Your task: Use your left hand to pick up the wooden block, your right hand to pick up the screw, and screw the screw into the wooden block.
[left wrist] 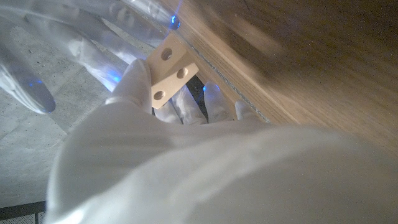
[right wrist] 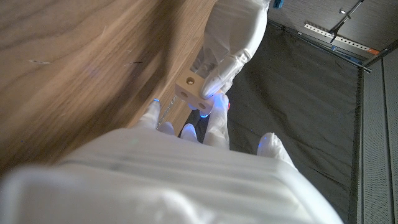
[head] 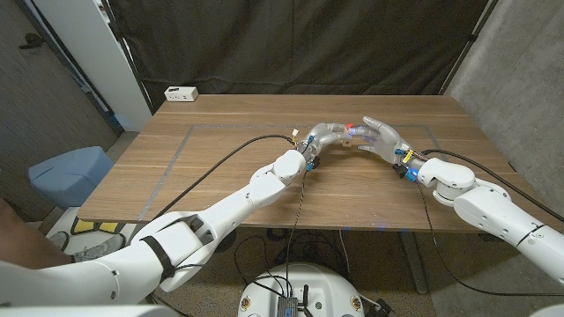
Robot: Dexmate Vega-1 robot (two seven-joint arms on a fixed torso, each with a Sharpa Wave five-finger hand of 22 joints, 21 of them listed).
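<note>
A pale wooden block (left wrist: 169, 71) with three round holes is held above the table by the fingers of my left hand (head: 328, 135). The right wrist view shows the same block (right wrist: 191, 87) in my left hand (right wrist: 239, 43), one hole facing the camera. My right hand (head: 381, 137) reaches in from the opposite side, and its fingertips (right wrist: 205, 115) are at the block's upper side. A small red piece, apparently the screw (right wrist: 229, 106), sits at those fingertips and also appears between the two hands as a red speck (head: 362, 129). Its shaft is hidden.
The hands meet over the middle of the wooden table (head: 229, 132), slightly toward the far side. A white box (head: 181, 93) stands at the back left corner. Thin tape lines (head: 176, 154) mark a rectangle on the tabletop. Black cables trail from both wrists.
</note>
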